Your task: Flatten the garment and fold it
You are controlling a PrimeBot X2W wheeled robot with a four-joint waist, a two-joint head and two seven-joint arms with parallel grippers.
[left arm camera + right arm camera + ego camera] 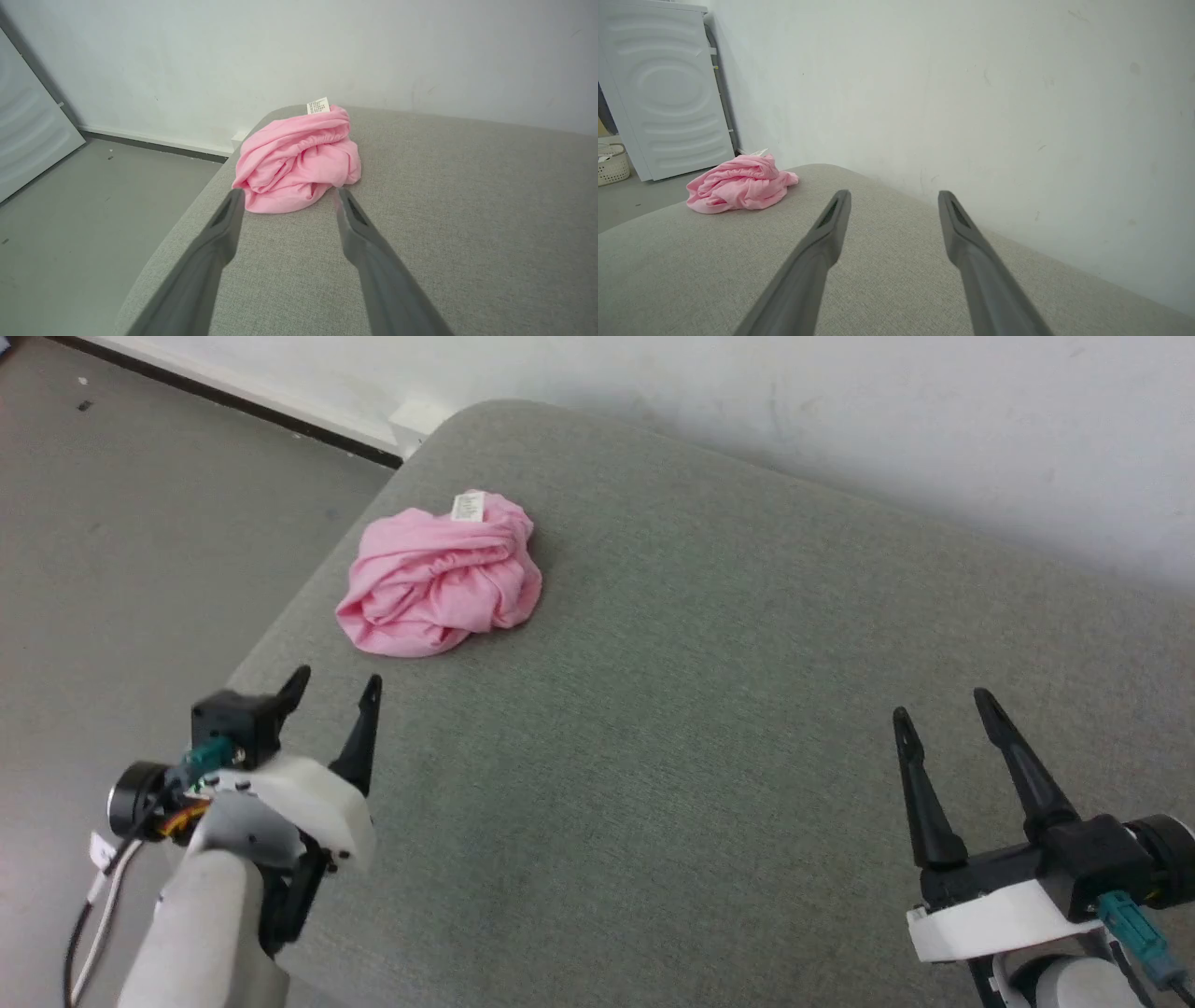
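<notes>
The garment (439,579), pink and crumpled into a loose heap, lies on a grey upholstered cushion (709,728), toward its far left part and close to the rounded left edge. Its gathered waistband curls across the top of the heap, and a small white care label (468,506) sticks up at the far side. The left gripper (337,678) hangs over the near left edge of the cushion with its jaws wide apart and nothing between them. They point at the garment from just short of it, without touching it. The right gripper (941,705) is at the near right, well apart from the garment, its jaws equally wide and bare. Beyond the cushion stands a white wall (840,392), and grey floor (121,523) runs along the left. On that floor, beside a white appliance (668,93), sits a pale woven basket (612,165); something light seems to lie in it, though the view is too small to be sure.
</notes>
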